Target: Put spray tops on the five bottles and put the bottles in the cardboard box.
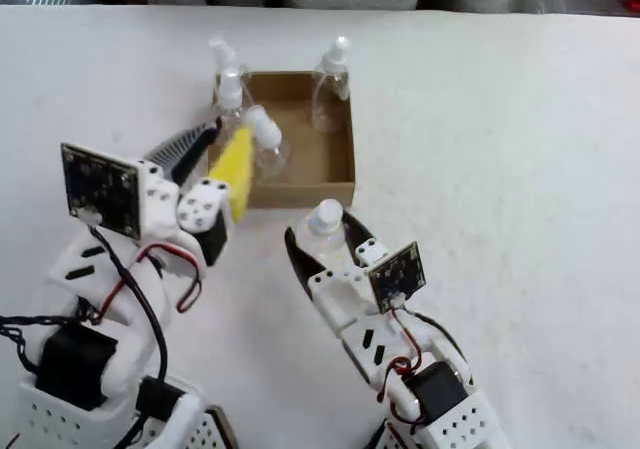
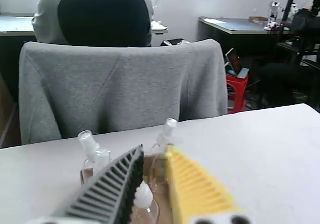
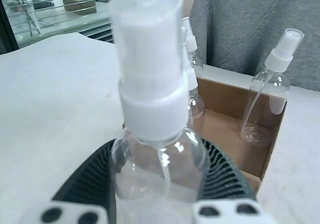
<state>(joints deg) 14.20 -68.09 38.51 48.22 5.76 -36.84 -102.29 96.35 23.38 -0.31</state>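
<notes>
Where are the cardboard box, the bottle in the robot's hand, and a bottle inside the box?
cardboard box point(image 1: 300, 191), high view, near wall.
held bottle point(image 3: 152, 109), right wrist view, white collar.
boxed bottle point(image 1: 330, 104), high view, clear body.

Glossy clear plastic bottle point(image 3: 159, 166), matt cardboard box point(image 1: 300, 184)

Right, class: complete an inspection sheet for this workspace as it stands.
Surface: white table.
Job's things: cardboard box; bottle pair at its far-left corner, far-right bottle and near-left bottle inside, fifth bottle outside in front; all topped.
Clutter: nothing seen.
End effectors: left end effector open over near-left bottle; right end effector shut on fifth bottle.
Cables: red and black wires on both arms.
Surroundings: grey chair back behind table; desks beyond.
</notes>
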